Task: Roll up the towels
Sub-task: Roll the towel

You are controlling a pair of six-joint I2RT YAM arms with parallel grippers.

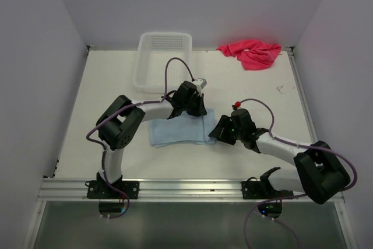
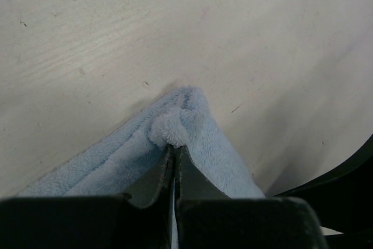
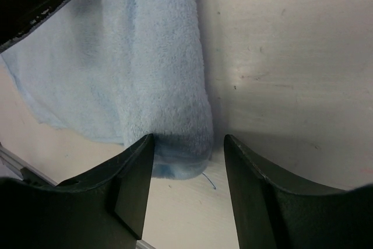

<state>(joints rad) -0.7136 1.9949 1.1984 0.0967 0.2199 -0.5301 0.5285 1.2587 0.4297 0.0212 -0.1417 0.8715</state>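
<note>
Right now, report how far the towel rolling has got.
Done: the blue towel's right edge is turned over; the rest lies flat. In hand: left pincer shut on its far corner, right pincer open astride its near corner. Left: roll it, then the crumpled pink towel at the far edge.

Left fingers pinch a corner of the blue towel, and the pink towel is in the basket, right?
No. The top view shows the pink towel on the table right of the basket, not in it. The left fingers do pinch a corner of the blue towel.
</note>
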